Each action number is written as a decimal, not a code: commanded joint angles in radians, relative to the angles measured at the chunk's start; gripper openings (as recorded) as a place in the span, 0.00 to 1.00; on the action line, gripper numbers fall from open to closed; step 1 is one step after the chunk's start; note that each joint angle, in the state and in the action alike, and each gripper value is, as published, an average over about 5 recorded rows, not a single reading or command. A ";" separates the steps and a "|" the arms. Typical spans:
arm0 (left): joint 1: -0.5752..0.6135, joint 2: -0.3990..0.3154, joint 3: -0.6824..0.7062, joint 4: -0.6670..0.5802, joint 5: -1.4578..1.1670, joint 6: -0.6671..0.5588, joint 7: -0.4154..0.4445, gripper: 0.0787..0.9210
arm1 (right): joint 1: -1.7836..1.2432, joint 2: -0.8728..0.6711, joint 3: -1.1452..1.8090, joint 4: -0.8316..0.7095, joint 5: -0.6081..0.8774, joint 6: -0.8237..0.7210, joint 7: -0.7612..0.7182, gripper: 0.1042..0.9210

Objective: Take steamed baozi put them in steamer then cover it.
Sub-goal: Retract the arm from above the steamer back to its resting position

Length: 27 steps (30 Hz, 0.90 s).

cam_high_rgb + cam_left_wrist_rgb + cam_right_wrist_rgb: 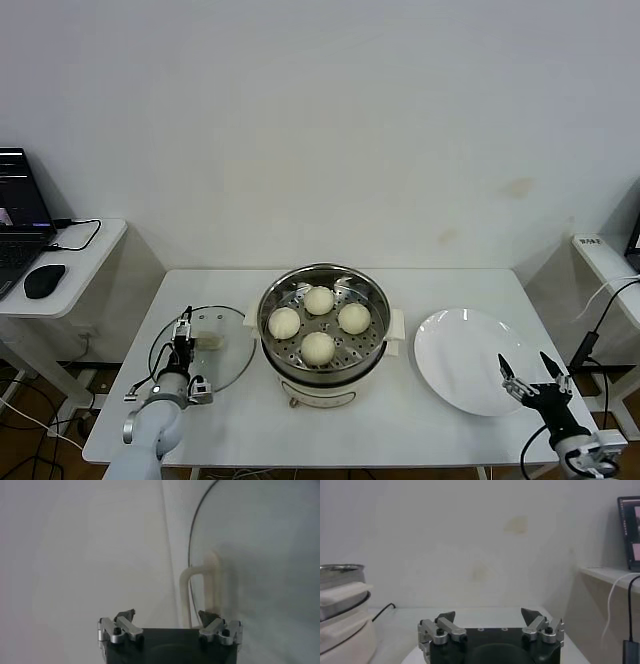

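Nearest you, your left gripper [186, 352] hovers wide open and empty over the round clear glass cover [203, 346] with its cream-white handle, lying flat on the white table [330, 425]. Your right gripper [535, 372] waits open and empty at the flat white plate [462, 358]. Farther in, the shiny steel steamer [323, 322] holds four cream-white steamed baozi [318, 347], uncovered.

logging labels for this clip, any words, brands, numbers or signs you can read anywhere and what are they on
No text can be read in any view.
laptop at the far left: lines on its screen, too small to read.
white tag on the side table at the right: dark marks, too blurred to read.
screen in the right wrist view: pinkish patches, nothing legible.
steamer, cover, plate: no lettering visible.
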 commanded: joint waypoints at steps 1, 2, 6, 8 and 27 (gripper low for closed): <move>-0.029 -0.008 0.001 0.051 -0.017 0.008 -0.032 0.88 | -0.003 0.000 0.001 -0.003 -0.001 0.002 -0.002 0.88; -0.031 -0.009 0.002 0.059 -0.021 0.007 -0.039 0.88 | -0.003 0.000 0.001 -0.004 -0.001 0.002 -0.003 0.88; -0.036 -0.016 0.005 0.090 -0.045 0.004 -0.081 0.88 | -0.002 0.000 0.002 -0.006 -0.001 0.002 -0.003 0.88; -0.033 -0.016 0.006 0.097 -0.052 -0.002 -0.091 0.88 | -0.002 0.000 0.001 -0.006 -0.002 0.002 -0.003 0.88; -0.014 -0.011 0.016 0.141 -0.082 -0.054 -0.150 0.35 | -0.029 0.004 0.020 0.016 -0.011 0.001 -0.005 0.88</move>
